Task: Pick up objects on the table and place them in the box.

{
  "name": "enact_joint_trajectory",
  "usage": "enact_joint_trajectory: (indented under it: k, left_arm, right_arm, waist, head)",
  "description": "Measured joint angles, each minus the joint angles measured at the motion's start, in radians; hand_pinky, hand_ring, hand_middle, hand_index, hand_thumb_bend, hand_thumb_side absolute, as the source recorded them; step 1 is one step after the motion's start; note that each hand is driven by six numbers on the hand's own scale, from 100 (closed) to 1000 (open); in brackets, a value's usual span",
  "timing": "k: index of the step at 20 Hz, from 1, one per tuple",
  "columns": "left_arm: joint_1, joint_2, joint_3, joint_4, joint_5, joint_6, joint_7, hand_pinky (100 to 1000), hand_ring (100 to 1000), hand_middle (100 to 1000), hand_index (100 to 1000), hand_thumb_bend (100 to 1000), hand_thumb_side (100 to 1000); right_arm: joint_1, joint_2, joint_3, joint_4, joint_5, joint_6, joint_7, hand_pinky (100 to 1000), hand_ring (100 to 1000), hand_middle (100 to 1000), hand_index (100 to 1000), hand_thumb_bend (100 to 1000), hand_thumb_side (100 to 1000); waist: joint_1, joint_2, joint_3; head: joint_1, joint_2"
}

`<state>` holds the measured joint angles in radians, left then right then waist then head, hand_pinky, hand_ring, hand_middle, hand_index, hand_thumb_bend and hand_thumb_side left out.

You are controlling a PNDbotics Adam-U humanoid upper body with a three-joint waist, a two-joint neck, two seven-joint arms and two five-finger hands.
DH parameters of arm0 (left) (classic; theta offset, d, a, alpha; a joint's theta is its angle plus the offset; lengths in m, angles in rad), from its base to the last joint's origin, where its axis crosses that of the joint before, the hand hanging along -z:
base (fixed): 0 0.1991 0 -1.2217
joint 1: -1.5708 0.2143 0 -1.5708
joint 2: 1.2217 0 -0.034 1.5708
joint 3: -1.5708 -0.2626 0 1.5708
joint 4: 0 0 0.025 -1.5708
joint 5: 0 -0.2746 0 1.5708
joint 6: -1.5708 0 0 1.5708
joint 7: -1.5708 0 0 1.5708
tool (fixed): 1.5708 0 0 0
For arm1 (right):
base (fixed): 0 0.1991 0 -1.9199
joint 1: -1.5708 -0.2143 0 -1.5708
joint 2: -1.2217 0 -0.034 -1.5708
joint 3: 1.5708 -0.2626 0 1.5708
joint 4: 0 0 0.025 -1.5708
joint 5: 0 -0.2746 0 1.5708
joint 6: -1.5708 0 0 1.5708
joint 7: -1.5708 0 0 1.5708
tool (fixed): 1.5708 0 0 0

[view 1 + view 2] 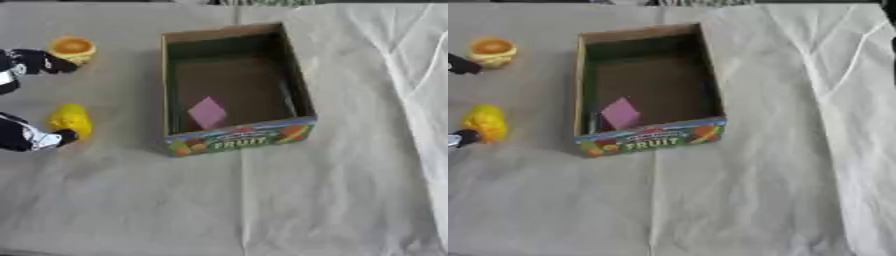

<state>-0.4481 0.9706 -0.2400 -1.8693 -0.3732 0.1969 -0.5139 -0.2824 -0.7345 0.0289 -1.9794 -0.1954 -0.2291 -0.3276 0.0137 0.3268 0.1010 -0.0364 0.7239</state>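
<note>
Black left hand (460,65) at view's left edge; orange-topped yellow object (492,52) just beside; open cardboard fruit box (651,138) farther right.

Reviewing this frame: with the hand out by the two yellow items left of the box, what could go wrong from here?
1. The left hand has one finger at the yellow lumpy toy and another near the orange-topped yellow cup; closing could knock either one away.
2. The open cardboard fruit box has tall walls; a low carry may clip its left wall.
3. A drop could land on the pink block inside.
</note>
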Motion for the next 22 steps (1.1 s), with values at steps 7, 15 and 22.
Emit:
enact_joint_trajectory:
  k: [7,15,22]
  left_arm:
    - [-0.066,-0.045,-0.028,0.161,-0.060,-0.008,-0.033,911,902,862,940,522,254]
    - [-0.175,-0.156,-0.081,0.363,-0.100,-0.066,-0.022,895,891,858,939,534,259]
    - [-0.199,-0.193,-0.100,0.459,-0.197,-0.106,-0.039,886,882,855,941,528,100]
  right_arm:
    - [0.000,0.001,0.003,0.000,-0.001,0.001,-0.004,831,767,768,771,100,817]
    - [0.000,0.009,0.005,0.000,-0.006,0.001,-0.008,829,763,764,767,100,815]
    - [0.001,0.012,0.009,0.000,-0.009,0.004,-0.009,828,761,763,765,100,825]
  waist:
    - [0.003,0.005,-0.003]
    - [0.003,0.014,-0.008]
    - [0.009,0.019,-0.014]
  head:
    - [0.007,0.000]
    - [0.009,0.001]
    - [0.012,0.001]
